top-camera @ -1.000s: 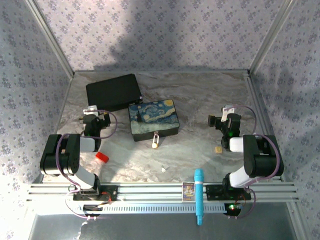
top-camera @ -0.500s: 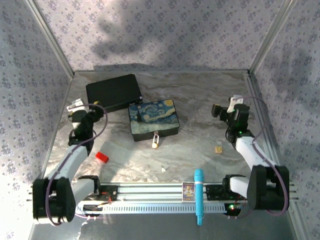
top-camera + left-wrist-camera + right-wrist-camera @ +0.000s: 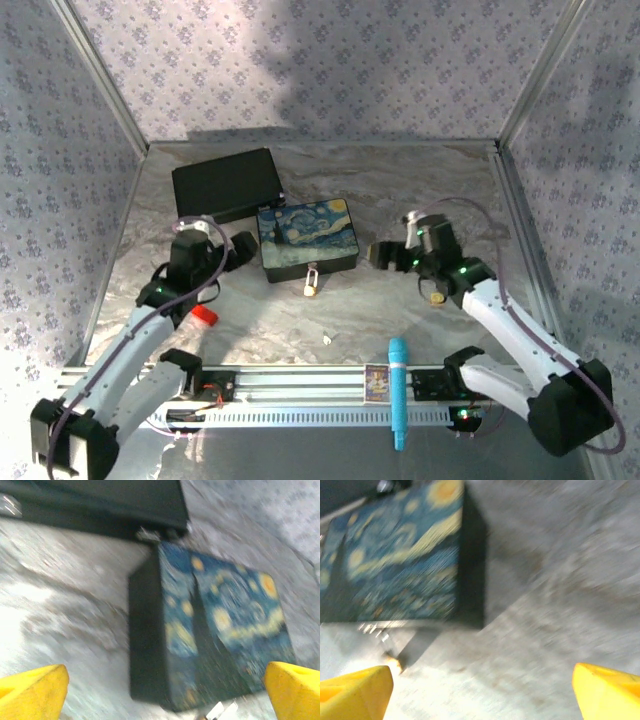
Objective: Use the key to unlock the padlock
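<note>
Where the starry-painted box (image 3: pixel 307 238) sits at mid-table, the padlock (image 3: pixel 311 283) is seen just off its near edge. Its brass body lies on the marble table (image 3: pixel 420 190) and its pale shackle points toward the box front. Whether the shackle is hooked into anything on the box cannot be told. The key (image 3: pixel 327 340) is noted as a tiny pale speck lying loose nearer the front rail (image 3: pixel 300 378), apart from the padlock and well apart from both grippers.

The left gripper (image 3: pixel 243 246) is held well above the table, just left of the box and aimed at its side. In the left wrist view its yellow fingertips (image 3: pixel 31 692) are spread wide, one at each lower corner, with nothing gripped between them. The box's dark side wall and painted lid are framed in that gap, with a black case (image 3: pixel 100 502) touching or nearly touching the far corner. The view is blurred.

The right gripper (image 3: pixel 382 255) is held just right of the box, facing it. In the right wrist view its yellow fingers (image 3: pixel 352 690) are likewise set far apart and empty. A small brass smear below the box edge is taken for the padlock, too blurred for detail.

A gold chip (image 3: pixel 437 297) is seen beside the right forearm, a red cap (image 3: pixel 204 314) beside the left arm, and a blue marker (image 3: pixel 397 385) across the front rail.
</note>
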Controlling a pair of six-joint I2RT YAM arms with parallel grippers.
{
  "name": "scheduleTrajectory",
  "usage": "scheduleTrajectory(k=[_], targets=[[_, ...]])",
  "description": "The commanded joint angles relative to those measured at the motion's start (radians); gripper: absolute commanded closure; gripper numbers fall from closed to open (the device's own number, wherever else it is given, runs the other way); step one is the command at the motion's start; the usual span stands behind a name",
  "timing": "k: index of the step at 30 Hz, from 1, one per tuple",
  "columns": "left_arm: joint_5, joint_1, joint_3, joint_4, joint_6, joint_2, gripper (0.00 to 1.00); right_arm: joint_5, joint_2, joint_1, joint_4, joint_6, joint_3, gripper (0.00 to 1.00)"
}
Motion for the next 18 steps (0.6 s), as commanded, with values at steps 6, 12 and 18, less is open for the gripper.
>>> scheduleTrajectory(k=[6,12,18], targets=[[-0.002,-0.292,-0.104,-0.051,-0.231,-0.061,0.06,0.337,0.135,0.494,-0.107,0.388,-0.002,0.23],[-0.073,-0.457,-0.152,0.014,-0.329,-0.062,0.09,0.405,0.326,0.705,-0.064,0.526,0.047,0.35],[-0.097,-0.503,-0.157,0.045,-0.350,-0.027,0.11,0.442,0.488,0.821,-0.065,0.610,0.118,0.45]])
